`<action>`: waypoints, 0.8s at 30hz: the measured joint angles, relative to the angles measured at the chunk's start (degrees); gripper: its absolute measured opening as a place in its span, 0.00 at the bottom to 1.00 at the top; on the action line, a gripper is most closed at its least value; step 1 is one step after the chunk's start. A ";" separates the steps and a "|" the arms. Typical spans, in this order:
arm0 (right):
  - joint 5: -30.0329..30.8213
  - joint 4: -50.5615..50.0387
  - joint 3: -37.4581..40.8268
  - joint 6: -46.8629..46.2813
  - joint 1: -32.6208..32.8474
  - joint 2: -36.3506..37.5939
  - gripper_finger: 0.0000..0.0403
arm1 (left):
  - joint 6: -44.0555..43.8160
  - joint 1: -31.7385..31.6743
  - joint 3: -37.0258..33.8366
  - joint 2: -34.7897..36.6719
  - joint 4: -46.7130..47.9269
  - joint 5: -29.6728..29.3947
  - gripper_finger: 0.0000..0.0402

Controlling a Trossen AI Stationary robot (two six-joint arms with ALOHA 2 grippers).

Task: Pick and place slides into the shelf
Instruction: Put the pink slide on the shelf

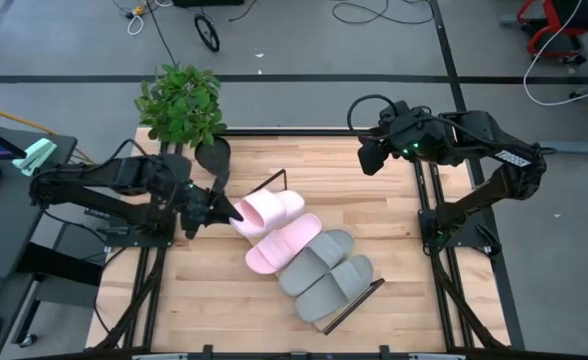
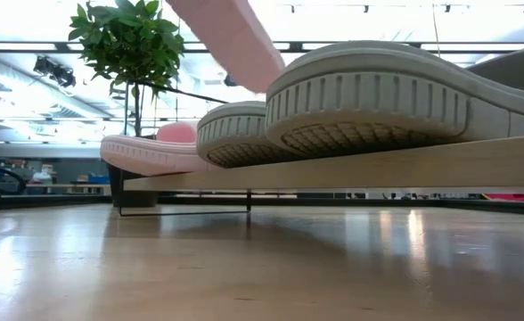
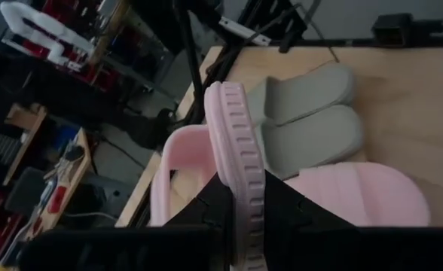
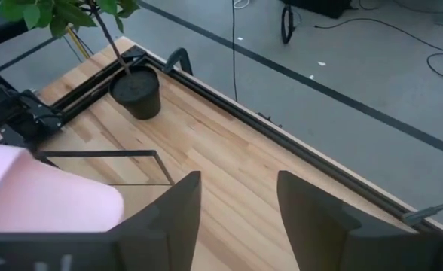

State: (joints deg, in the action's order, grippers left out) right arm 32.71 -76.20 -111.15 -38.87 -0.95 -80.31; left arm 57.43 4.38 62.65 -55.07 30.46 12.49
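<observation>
On the tabletop (image 1: pixel 394 310) the shelf (image 1: pixel 359 301) lies diagonally, a flat light-wood board with thin black frame ends. It carries three slides in a row: two grey slides (image 1: pixel 324 272) nearest the right arm's side and one pink slide (image 1: pixel 282 246) beside them. The fourth pink slide (image 1: pixel 266 211) is held above the far open end of the row, tilted. Left gripper (image 3: pixel 242 197) is clamped on its sole edge, fingers (image 3: pixel 206 203) on either side of the ribbed rim. Long axis runs straight out from the fingers toward the far right. Placing it likely means rotating it flat next to its mate. Right gripper (image 4: pixel 236 199) hovers open over the far right corner, well apart. Slides are chunky matte foam with wide straps and ribbed tread. Potted plant (image 1: pixel 181 103) stands just behind the left arm.
</observation>
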 joint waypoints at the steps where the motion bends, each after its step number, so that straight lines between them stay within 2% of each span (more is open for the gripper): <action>1: 0.00 0.00 0.00 -0.01 0.00 0.00 0.45 | -0.28 0.04 0.00 0.11 -0.12 0.24 0.11; 12: 0.04 0.02 0.00 0.37 0.00 0.00 0.42 | 2.40 1.42 -0.32 0.02 0.90 0.29 0.11; 19: 0.05 0.02 0.00 0.42 0.00 0.00 0.41 | 4.54 1.42 -5.29 -0.07 0.70 -3.47 0.11; 24: 0.04 0.00 0.00 0.42 0.00 0.00 0.41 | 6.06 1.38 -8.15 -0.04 -0.67 -3.91 0.11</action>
State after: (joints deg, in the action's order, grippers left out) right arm 32.75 -76.20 -111.15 -38.46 -0.95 -80.31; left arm 63.49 5.76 54.50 -55.11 29.79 8.58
